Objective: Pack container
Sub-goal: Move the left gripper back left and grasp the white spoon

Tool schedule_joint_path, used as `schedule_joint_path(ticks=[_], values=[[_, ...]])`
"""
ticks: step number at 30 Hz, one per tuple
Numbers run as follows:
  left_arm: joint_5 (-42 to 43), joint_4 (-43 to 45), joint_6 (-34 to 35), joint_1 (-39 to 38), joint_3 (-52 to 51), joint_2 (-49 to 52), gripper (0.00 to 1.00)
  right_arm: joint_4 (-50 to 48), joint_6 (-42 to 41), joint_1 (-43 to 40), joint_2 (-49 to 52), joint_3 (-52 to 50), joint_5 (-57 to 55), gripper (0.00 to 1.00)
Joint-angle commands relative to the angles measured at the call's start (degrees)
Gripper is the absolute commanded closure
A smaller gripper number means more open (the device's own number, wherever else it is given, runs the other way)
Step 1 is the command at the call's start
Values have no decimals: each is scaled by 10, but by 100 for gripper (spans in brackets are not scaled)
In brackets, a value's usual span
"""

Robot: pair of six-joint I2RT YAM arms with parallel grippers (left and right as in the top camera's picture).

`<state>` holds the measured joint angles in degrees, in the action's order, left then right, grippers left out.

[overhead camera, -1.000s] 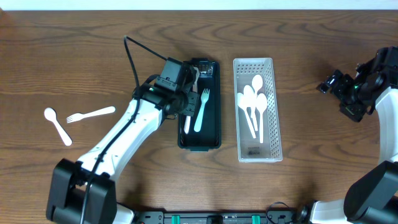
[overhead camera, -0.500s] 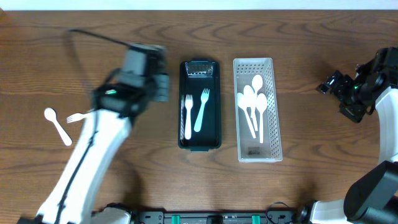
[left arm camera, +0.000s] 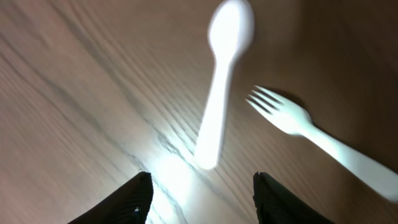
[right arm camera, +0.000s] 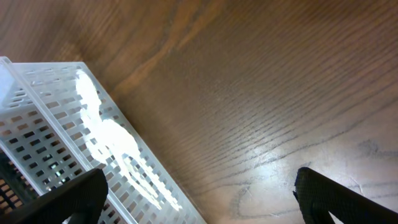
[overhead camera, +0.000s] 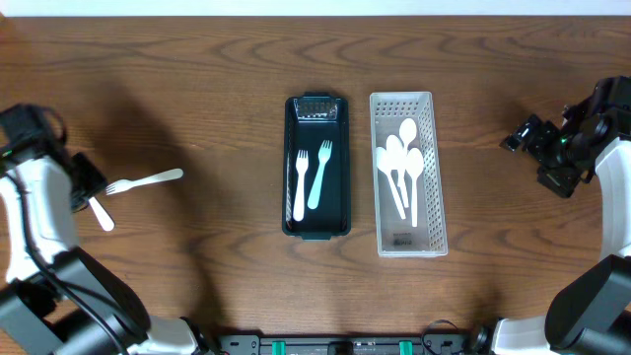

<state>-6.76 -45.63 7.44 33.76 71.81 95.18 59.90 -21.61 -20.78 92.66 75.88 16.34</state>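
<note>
A dark green tray (overhead camera: 340, 202) in the middle holds two white forks (overhead camera: 317, 175). Beside it on the right, a white perforated basket (overhead camera: 432, 212) holds several white spoons (overhead camera: 402, 168); it also shows in the right wrist view (right arm camera: 37, 149). At the far left a loose white fork (overhead camera: 148, 180) and a white spoon (overhead camera: 101, 212) lie on the table; both show in the left wrist view, the spoon (left arm camera: 222, 74) and the fork (left arm camera: 323, 143). My left gripper (left arm camera: 202, 196) is open and empty, high above the spoon. My right gripper (overhead camera: 527, 138) is open and empty at the far right.
The table is dark brown wood. The left arm (overhead camera: 35, 212) runs along the left edge. The right arm (overhead camera: 606, 148) stands at the right edge.
My left arm has swung from the green tray, where it left a second fork, out to the far left over the loose spoon and fork. The right arm has not moved.
</note>
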Motion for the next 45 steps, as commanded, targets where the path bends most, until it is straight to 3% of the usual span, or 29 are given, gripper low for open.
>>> schedule_joint_path(ticks=[1, 6, 20, 37, 44, 45], values=[[76, 21, -40, 37, -4, 43, 46, 3, 11, -2, 2, -3, 6, 1], [76, 57, -86, 39, -4, 106, 50, 7, 11, -2, 2, -3, 6, 1], [76, 85, -85, 39, -4, 179, 50, 31, 11, -2, 2, -3, 6, 1], [76, 52, -102, 39, -4, 176, 94, 31, 11, -3, 2, -3, 6, 1], [76, 26, -102, 38, 6, 117, 94, 26, 11, -3, 2, -3, 6, 1], [70, 28, -103, 39, 6, 108, 91, 26, 11, -3, 2, -3, 6, 1]])
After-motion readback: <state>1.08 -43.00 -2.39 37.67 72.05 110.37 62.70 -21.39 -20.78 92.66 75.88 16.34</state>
